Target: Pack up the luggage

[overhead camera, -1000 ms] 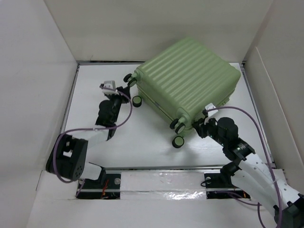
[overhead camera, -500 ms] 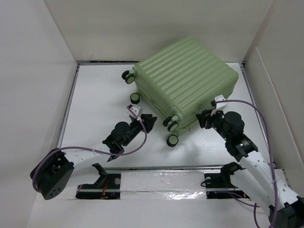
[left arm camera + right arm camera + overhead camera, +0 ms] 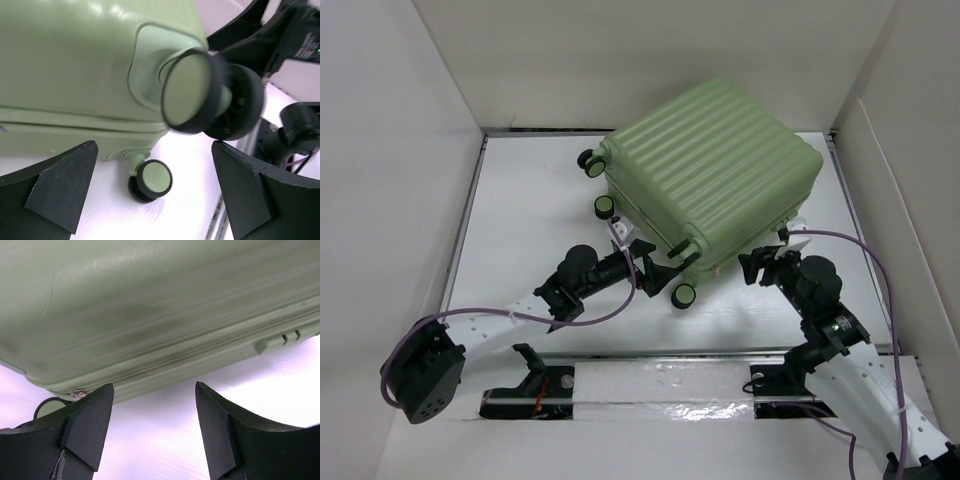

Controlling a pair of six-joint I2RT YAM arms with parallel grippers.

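White table (image 3: 520, 220), walled on three sides. The luggage (image 3: 710, 170) lies flat on its far right part, closed, ribbed green shell up. Wheel end points near-left, opposite end far-right. Outline is close to square from above, so I can't call the long axis. From my right wrist I see the luggage's (image 3: 150, 300) zipper seam side; from my left wrist, its (image 3: 75, 60) wheel corner. Only writing is tiny white print on my right arm's black housing (image 3: 305, 47), unreadable.

My left gripper (image 3: 655, 262) is spread to full width at the near-left corner. One wheel (image 3: 200, 95) sits beyond the fingertips, no finger touching it; holding nothing. My right gripper (image 3: 766, 258) is at the near side, jaws well apart but less than full, nothing between them. Contact with the shell: can't tell.
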